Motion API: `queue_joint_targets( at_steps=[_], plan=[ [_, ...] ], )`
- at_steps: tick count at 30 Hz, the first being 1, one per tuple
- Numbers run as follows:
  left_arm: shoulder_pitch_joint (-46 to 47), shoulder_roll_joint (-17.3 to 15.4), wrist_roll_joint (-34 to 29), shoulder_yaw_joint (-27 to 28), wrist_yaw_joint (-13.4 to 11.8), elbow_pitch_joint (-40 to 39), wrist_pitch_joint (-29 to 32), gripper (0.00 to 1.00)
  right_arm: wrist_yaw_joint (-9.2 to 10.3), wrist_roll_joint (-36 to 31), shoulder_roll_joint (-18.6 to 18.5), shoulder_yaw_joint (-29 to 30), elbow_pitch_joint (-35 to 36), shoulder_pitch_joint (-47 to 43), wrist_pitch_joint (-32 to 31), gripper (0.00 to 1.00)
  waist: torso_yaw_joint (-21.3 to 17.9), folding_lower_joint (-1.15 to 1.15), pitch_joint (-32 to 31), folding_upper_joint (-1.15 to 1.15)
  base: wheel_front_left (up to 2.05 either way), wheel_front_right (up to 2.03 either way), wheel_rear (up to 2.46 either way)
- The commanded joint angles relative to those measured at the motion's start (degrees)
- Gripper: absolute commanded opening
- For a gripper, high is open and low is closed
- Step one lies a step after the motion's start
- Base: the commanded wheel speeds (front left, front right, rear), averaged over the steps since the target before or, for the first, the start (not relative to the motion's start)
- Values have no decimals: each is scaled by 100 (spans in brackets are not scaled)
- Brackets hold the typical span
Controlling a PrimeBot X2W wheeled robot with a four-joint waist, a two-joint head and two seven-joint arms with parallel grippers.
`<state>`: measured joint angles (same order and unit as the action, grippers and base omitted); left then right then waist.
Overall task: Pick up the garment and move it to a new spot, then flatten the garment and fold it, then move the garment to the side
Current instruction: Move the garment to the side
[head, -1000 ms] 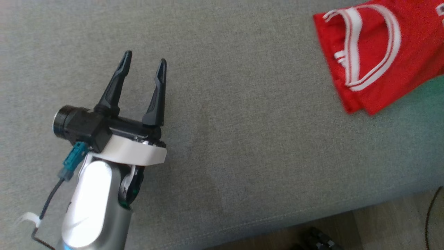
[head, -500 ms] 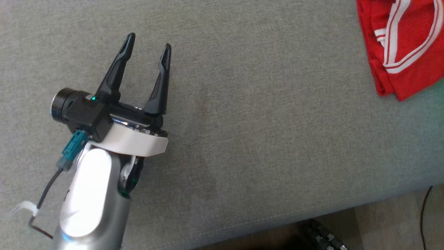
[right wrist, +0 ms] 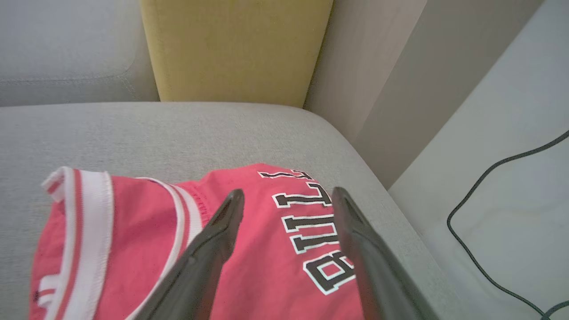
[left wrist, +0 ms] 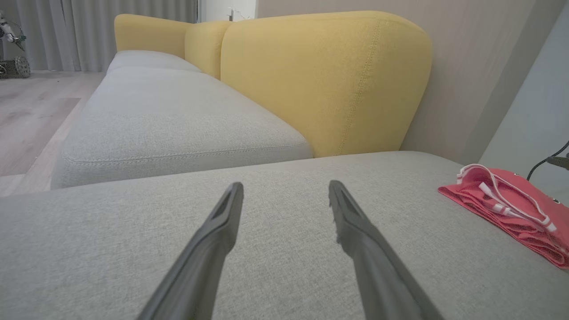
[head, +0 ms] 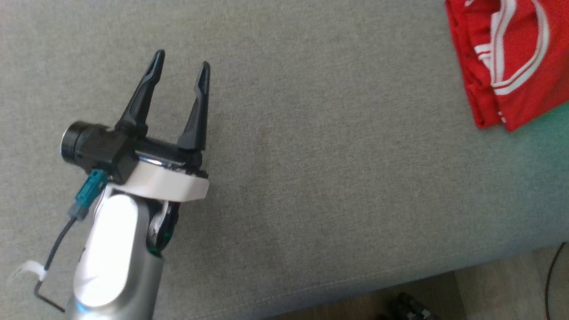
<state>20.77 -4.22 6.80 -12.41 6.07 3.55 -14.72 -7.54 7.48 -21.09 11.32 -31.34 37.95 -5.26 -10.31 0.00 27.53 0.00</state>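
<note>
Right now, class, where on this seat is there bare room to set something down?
Bare: the grey seat between the left pincer and the red jersey, down to the front seam. Crowded: the right end, where the jersey lies before the right pincer.

- Garment (right wrist: 142,240): red cloth, smooth, white ribbed trim.
- Sofa seat (head: 333,178): grey woven cloth, matt, coarse.
- Backrest (left wrist: 320,80): yellow cloth, matt.
- Left gripper (head: 182,58): matt black plastic; forearm (head: 111,253) glossy silver.

garment (head: 515,89) cropped at top-right edge, dark object (head: 406,309) unidentifiable
</note>
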Motion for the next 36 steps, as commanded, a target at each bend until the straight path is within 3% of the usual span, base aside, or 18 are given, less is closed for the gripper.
queue_joint_targets(
  at_steps=[1, 7, 17, 25, 36],
  plan=[
    [-74, -54, 52, 161, -11, -179, -28, 100, 5, -29, -51, -39, 256, -133, 77, 100, -16, 0, -124, 0, 0, 0, 0],
    [-434, -45, 72, 315, -116, -100, -28, 100, 5, 44, 479, -117, 1550, -923, 433, 100, 32, 0, -614, 0, 0, 0, 0],
    [-978, -8, 197, 655, -356, 0, -28, 100, 5, -21, 1532, -819, 3203, -2333, 659, 100, 572, 0, -1369, 0, 0, 0, 0],
    [-1423, -63, 237, 858, -457, 46, -28, 100, 5, 129, 1784, -1388, 3176, -2875, 740, 100, 976, 0, -1807, 0, 0, 0, 0],
    [-2063, -91, 282, 854, -503, 102, -19, 100, 5, 202, 1819, -1413, 3133, -3546, 693, 100, 1105, 0, -2411, 0, 0, 0, 0]
  ],
)
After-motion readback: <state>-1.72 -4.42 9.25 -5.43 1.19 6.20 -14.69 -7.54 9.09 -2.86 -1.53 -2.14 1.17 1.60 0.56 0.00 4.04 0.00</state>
